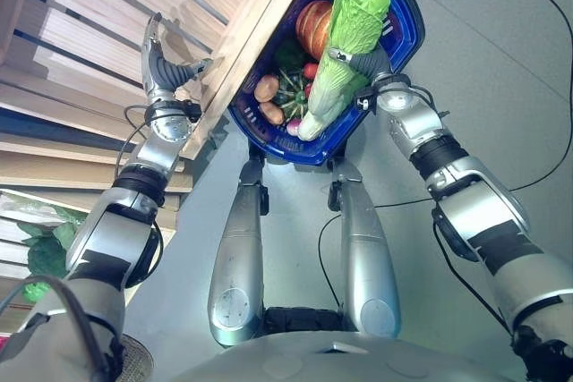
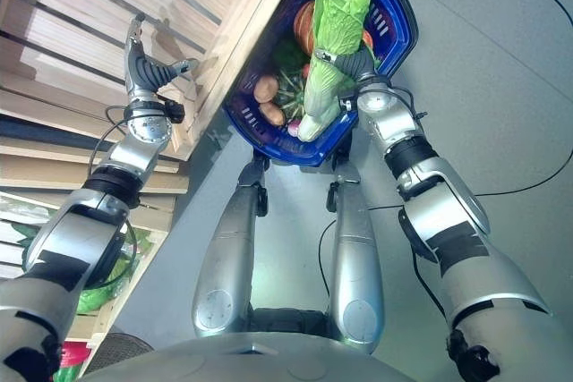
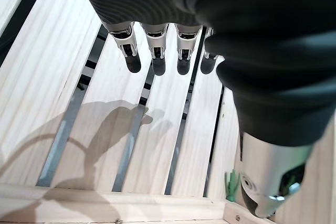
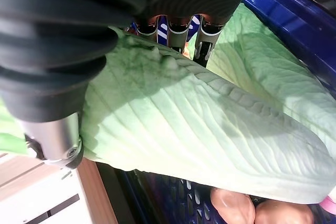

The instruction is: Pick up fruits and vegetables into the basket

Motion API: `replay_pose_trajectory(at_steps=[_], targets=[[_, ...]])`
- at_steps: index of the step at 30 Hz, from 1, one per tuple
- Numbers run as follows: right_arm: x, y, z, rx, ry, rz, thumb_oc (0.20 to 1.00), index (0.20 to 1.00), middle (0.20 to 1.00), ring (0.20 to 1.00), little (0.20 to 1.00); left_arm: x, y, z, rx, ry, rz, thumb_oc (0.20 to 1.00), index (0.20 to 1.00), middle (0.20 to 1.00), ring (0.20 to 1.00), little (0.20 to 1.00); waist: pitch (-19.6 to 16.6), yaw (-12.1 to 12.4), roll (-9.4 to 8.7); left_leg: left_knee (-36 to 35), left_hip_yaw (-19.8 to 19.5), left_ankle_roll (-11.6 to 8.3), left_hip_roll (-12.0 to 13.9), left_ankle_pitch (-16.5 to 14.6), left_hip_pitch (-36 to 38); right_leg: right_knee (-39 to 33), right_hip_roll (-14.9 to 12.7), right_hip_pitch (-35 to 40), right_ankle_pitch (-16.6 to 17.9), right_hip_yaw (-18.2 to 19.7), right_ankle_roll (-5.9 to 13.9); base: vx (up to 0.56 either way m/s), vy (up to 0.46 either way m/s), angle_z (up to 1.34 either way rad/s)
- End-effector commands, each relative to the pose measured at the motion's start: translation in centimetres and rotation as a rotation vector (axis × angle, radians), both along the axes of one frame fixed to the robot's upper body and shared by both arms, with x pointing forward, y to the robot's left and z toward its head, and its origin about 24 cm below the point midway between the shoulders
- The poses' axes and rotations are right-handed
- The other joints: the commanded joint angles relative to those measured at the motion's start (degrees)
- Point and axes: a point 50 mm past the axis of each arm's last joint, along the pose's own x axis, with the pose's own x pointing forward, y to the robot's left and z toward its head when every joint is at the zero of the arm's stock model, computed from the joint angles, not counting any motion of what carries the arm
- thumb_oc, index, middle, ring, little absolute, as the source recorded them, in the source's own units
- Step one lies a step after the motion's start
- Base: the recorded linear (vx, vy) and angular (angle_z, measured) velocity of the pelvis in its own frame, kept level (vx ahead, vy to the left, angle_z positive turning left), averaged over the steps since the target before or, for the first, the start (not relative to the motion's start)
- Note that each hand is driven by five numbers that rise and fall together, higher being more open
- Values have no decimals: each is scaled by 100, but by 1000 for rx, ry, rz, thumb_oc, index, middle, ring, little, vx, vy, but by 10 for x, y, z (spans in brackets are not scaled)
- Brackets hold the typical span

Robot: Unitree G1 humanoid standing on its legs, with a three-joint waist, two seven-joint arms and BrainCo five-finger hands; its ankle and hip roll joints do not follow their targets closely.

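While my right hand [image 1: 363, 64] curls round the long pale-green napa cabbage [image 1: 345, 42] over the blue plastic basket [image 1: 407, 29] of potatoes [image 1: 267, 89] on the floor, my left hand [image 1: 161, 69] hovers straight-fingered above the slatted wooden crate [image 1: 107, 6].

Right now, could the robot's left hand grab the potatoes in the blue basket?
Probably not without moving first. The left hand hangs open above the wooden slat shelf, and the shelf's raised wooden edge stands between it and the basket. The potatoes also lie low beside the big cabbage held by the right hand.
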Motion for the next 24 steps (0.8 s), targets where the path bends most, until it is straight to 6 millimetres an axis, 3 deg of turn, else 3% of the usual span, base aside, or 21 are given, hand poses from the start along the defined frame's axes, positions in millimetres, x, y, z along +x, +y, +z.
replay_pose_trajectory(at_steps=[1,12,13,14,15,24], targets=[[2,-7,2,43,12,-13,200,200,200,200,200,2,-4,3,-39,-33,-22,1000,1000,1000,1000,1000,-231,5,348,384,-55,145,-464,-362,-281,197,189,141,-455,-488,143,15,-9,5],[5,-35,-15,174,163,-158,219,219,219,219,219,7,-18,6,-49,-47,-43,1000,1000,1000,1000,1000,-231,87,462,466,-104,192,-503,-366,-429,309,197,-19,-484,-501,111,1,3,1],[4,-36,-17,200,173,-161,504,504,504,504,504,7,-19,6,-51,-48,-44,1000,1000,1000,1000,1000,-231,90,472,470,-104,194,-508,-365,-436,314,195,-25,-487,-501,110,0,0,0],[4,-39,-19,219,184,-166,849,849,849,849,849,7,-20,6,-52,-50,-45,1000,1000,1000,1000,1000,-231,90,483,475,-105,194,-508,-362,-451,327,197,-45,-490,-495,110,0,0,0],[4,-41,-20,226,191,-170,1000,1000,1000,1000,1000,7,-20,5,-53,-51,-45,1000,1000,1000,1000,1000,-231,89,487,488,-107,197,-510,-360,-470,331,193,-61,-486,-493,110,0,0,0],[2,-49,-23,245,202,-194,1000,1000,1000,1000,1000,6,-27,2,-60,-58,-48,1000,1000,1000,1000,1000,-231,90,515,478,-129,216,-529,-347,-532,339,208,-144,-471,-482,110,0,0,0]])
